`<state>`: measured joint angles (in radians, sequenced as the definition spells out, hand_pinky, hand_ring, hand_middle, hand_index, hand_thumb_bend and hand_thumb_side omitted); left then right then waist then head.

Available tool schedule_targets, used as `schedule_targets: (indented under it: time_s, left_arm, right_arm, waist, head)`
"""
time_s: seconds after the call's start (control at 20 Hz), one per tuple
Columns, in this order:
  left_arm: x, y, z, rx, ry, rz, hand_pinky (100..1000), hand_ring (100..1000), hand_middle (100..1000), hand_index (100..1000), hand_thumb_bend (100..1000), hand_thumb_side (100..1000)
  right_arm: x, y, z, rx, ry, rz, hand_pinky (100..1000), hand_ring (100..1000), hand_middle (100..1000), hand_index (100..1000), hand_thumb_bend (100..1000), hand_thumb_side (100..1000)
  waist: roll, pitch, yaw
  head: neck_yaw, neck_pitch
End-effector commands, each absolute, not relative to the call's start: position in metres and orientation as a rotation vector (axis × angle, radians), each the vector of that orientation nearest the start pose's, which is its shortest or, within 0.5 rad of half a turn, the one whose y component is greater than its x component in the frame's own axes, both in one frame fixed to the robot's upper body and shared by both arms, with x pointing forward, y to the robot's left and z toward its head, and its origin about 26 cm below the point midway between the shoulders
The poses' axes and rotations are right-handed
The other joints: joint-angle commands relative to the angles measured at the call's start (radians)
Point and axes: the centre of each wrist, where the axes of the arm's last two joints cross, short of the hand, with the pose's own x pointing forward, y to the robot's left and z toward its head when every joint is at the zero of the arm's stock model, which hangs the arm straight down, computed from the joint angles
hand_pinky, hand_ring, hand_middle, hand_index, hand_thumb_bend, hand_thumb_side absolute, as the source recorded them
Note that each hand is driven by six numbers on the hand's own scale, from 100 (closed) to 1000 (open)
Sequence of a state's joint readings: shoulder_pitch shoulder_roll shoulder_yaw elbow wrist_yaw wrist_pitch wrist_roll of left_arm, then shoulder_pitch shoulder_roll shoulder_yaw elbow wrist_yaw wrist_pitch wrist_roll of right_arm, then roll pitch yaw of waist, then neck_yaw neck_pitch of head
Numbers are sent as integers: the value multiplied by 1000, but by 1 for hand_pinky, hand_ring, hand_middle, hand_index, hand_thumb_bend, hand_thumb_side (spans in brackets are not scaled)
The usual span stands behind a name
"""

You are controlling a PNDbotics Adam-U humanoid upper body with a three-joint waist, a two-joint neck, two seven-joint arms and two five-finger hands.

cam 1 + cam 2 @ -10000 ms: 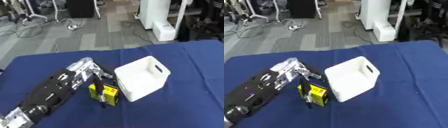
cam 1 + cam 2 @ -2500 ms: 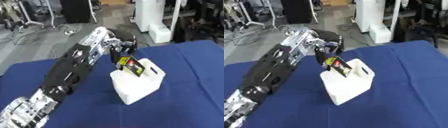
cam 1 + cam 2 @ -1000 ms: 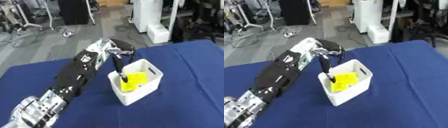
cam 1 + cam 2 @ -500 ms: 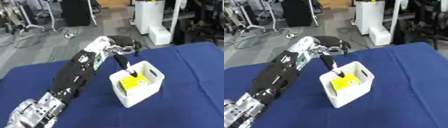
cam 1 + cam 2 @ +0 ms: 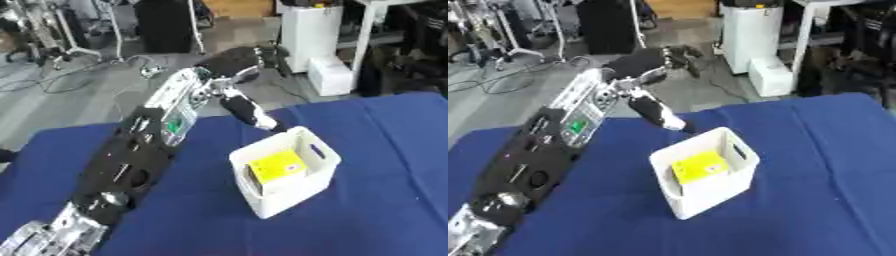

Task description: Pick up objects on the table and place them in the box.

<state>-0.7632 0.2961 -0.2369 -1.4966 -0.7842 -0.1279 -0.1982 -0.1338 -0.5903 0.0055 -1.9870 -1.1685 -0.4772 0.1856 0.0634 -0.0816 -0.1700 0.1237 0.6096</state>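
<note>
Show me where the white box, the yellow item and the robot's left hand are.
white box (image 5: 289, 197), left eye view, front wall.
yellow item (image 5: 278, 166), left eye view, top face.
left hand (image 5: 238, 57), left eye view, back of hand.

I see a big blue table (image 5: 385, 165) close to me. Past its far edge the floor (image 5: 79, 100) is grey. Black cables (image 5: 61, 82) lie on that floor, out past the table's far left corner. A tall white cabinet (image 5: 311, 30) stands beyond the table's far side, with a small white box (image 5: 328, 75) on the floor in front of it. A black cabinet (image 5: 166, 25) stands to the left of the white one. Metal legs (image 5: 35, 25) show even further left.
</note>
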Motion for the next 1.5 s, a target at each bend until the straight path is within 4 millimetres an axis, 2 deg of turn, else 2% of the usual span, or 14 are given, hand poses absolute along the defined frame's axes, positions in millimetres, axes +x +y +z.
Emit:
schedule_targets:
  time_s: [0.05, 0.1, 0.2, 0.3, 0.35, 0.5, 0.7, 0.8, 0.9, 1.3, 1.5]
  left_arm:
    - [371, 174, 243, 837, -2202, -1108, 728, 763, 888, 787, 697, 432]
    - [360, 173, 237, 834, -2216, -1025, 731, 766, 888, 786, 699, 434]
    - [341, 171, 221, 816, -2214, -908, 745, 738, 877, 799, 543, 425]
    - [327, 170, 202, 771, -2178, -827, 727, 718, 875, 808, 401, 460]
    - [323, 171, 197, 753, -2164, -799, 721, 713, 876, 814, 361, 474]
    - [316, 171, 185, 669, -2150, -723, 696, 687, 867, 819, 385, 482]
    - [311, 171, 188, 591, -2231, -646, 674, 652, 845, 807, 450, 478]
    - [310, 172, 188, 580, -2257, -617, 666, 642, 840, 804, 459, 477]
    - [310, 172, 188, 581, -2279, -601, 660, 635, 834, 800, 506, 490]
    - [306, 171, 185, 570, -2323, -492, 651, 625, 828, 801, 528, 506]
    - [305, 171, 182, 582, -2321, -458, 649, 623, 825, 799, 536, 501]
  right_arm:
    - [277, -317, 182, 870, -2408, -72, 100, 217, 151, 317, 100, 1000]
    - [275, -317, 178, 859, -2407, -64, 100, 217, 151, 317, 100, 1000]
    - [273, -317, 173, 843, -2411, -51, 100, 217, 151, 316, 100, 1000]
    - [273, -316, 170, 837, -2415, -40, 100, 217, 151, 316, 100, 1000]
    - [273, -315, 170, 836, -2416, -38, 100, 217, 151, 316, 100, 1000]
    - [275, -315, 174, 842, -2432, -37, 100, 217, 151, 317, 100, 1000]
    - [275, -315, 175, 842, -2450, -32, 100, 217, 152, 318, 100, 1000]
    - [275, -316, 176, 842, -2461, -26, 100, 217, 152, 318, 100, 1000]
    - [275, -316, 177, 840, -2472, -19, 100, 217, 152, 318, 100, 1000]
    - [275, -316, 175, 834, -2496, -7, 100, 217, 152, 319, 100, 1000]
    - [275, -315, 176, 842, -2498, -13, 100, 217, 152, 319, 100, 1000]
  waist:
    - [-14, -4, 12]
    - [-18, -3, 19]
    - [-26, 2, 29]
    - [-32, 9, 38]
    - [-34, 11, 41]
    - [-36, 18, 54]
    - [-36, 29, 61]
    - [-35, 35, 63]
    - [-34, 40, 66]
    - [-31, 44, 77]
    - [-28, 45, 75]
  head:
    - [2, 14]
    - [5, 19]
    - [6, 26]
    - [11, 38]
    - [13, 42]
    - [21, 56]
    - [36, 60]
    - [35, 56]
    - [30, 52]
    - [13, 35]
    - [22, 21]
